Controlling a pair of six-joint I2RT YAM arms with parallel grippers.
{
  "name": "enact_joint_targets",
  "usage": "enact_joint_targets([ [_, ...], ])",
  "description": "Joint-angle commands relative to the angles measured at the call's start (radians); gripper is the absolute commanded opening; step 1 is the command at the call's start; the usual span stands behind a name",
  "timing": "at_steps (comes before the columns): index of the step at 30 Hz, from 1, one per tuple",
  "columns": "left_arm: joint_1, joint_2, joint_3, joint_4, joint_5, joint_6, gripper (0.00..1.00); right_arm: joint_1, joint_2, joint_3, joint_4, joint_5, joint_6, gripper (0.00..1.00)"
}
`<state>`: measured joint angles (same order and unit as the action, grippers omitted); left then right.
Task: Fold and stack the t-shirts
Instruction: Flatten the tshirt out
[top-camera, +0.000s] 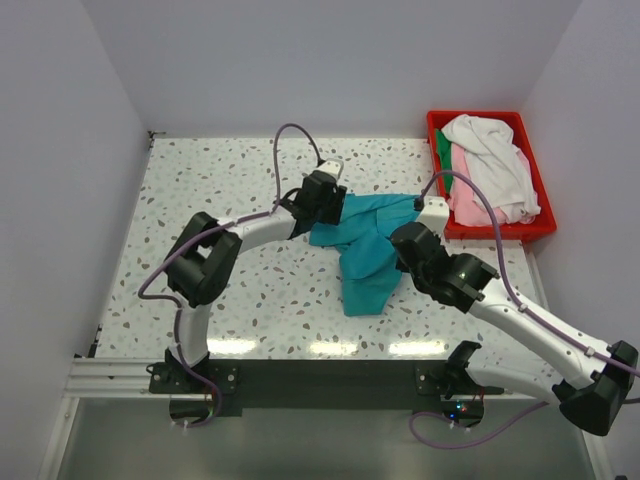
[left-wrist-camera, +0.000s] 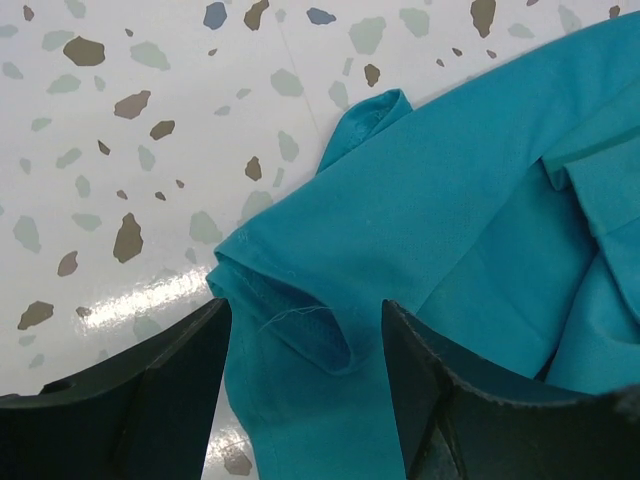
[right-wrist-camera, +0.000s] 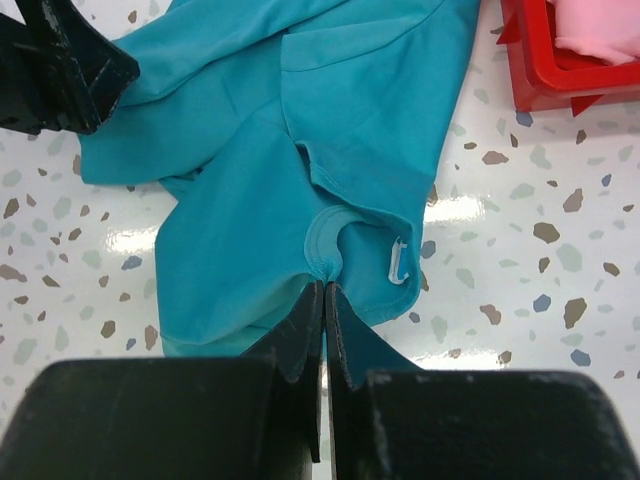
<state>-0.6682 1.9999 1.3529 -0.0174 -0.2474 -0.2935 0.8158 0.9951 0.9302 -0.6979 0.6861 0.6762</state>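
A teal t-shirt (top-camera: 365, 245) lies crumpled in the middle of the speckled table. My left gripper (top-camera: 322, 196) sits at its left edge, open, with a rolled hem of the teal t-shirt (left-wrist-camera: 420, 250) between the jaws. My right gripper (top-camera: 410, 243) is at the shirt's right side, shut on the teal t-shirt (right-wrist-camera: 300, 190) at its collar, beside a white label (right-wrist-camera: 398, 262). White (top-camera: 495, 160), pink (top-camera: 470, 195) and dark green (top-camera: 442, 148) t-shirts lie piled in the bin at the back right.
A red plastic bin (top-camera: 540, 228) stands at the back right corner; its corner shows in the right wrist view (right-wrist-camera: 560, 85). White walls close the table at the left, back and right. The left gripper's black body (right-wrist-camera: 55, 65) shows in the right wrist view.
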Motion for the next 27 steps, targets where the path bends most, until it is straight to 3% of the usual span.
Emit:
enact_joint_targets([
  [1, -0.011, 0.022, 0.064, 0.031, -0.015, 0.021, 0.66, -0.001, -0.009, -0.008, 0.003, 0.015, 0.002, 0.0],
  [14, -0.027, 0.051, 0.043, 0.034, -0.023, -0.035, 0.49, -0.001, 0.008, -0.024, 0.014, 0.013, 0.008, 0.0],
  [19, -0.028, 0.059, 0.052, 0.034, -0.016, -0.044, 0.28, -0.001, 0.01, -0.025, 0.014, 0.021, 0.006, 0.0],
  [24, -0.027, 0.05, 0.095, -0.022, -0.052, -0.036, 0.0, -0.001, 0.01, 0.005, 0.002, 0.047, -0.01, 0.0],
  [27, -0.004, -0.004, 0.103, -0.049, -0.076, -0.032, 0.0, -0.003, 0.008, 0.038, -0.005, 0.059, -0.026, 0.0],
])
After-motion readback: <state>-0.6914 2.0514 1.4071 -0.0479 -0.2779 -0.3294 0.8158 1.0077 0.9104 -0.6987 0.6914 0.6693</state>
